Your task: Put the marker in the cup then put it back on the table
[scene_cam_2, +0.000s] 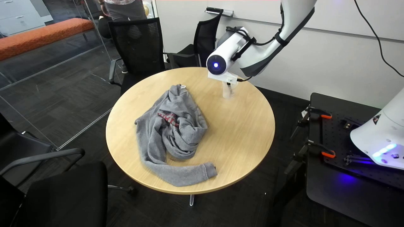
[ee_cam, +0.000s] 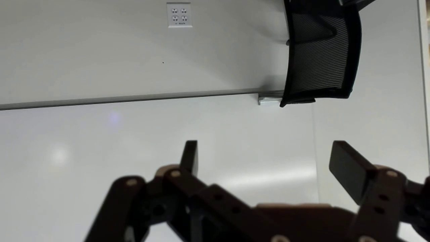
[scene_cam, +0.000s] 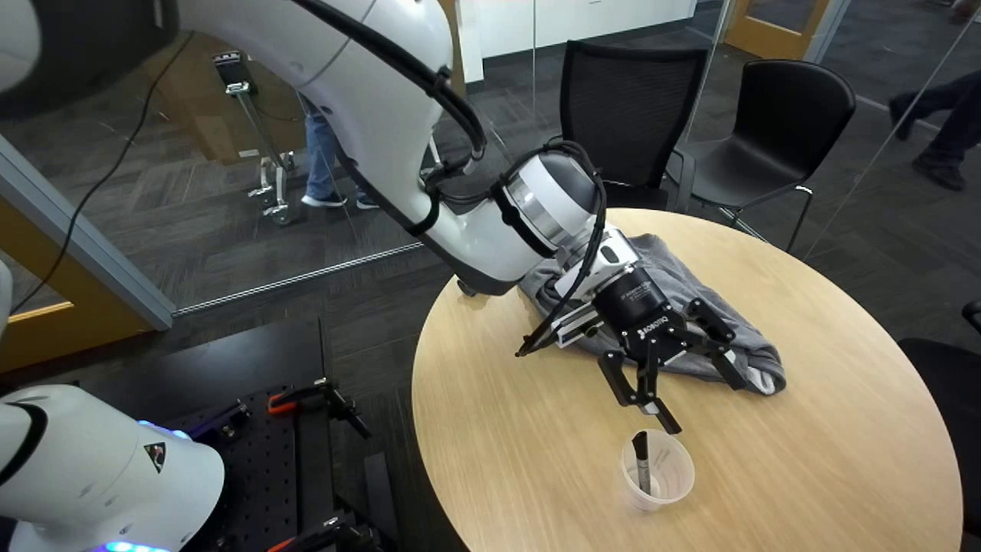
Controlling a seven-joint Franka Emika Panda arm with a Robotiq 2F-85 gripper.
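Robotiq gripper (scene_cam: 706, 406): jaws parted wide, nothing held. Marker pen (scene_cam: 642, 464), at seven o'clock from it in an exterior view, leans inside the translucent plastic cup (scene_cam: 675, 464); judged light, stiff, smooth, best taken by its black upper end. Cup upright on the round wood-grain table (scene_cam: 797, 468); no other contents evident

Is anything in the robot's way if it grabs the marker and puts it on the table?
Nothing visible stands between the open gripper and the top of the marker. But the marker is inside the cup, so the cup's wall separates it from the table; it would probably need lifting up and out first.
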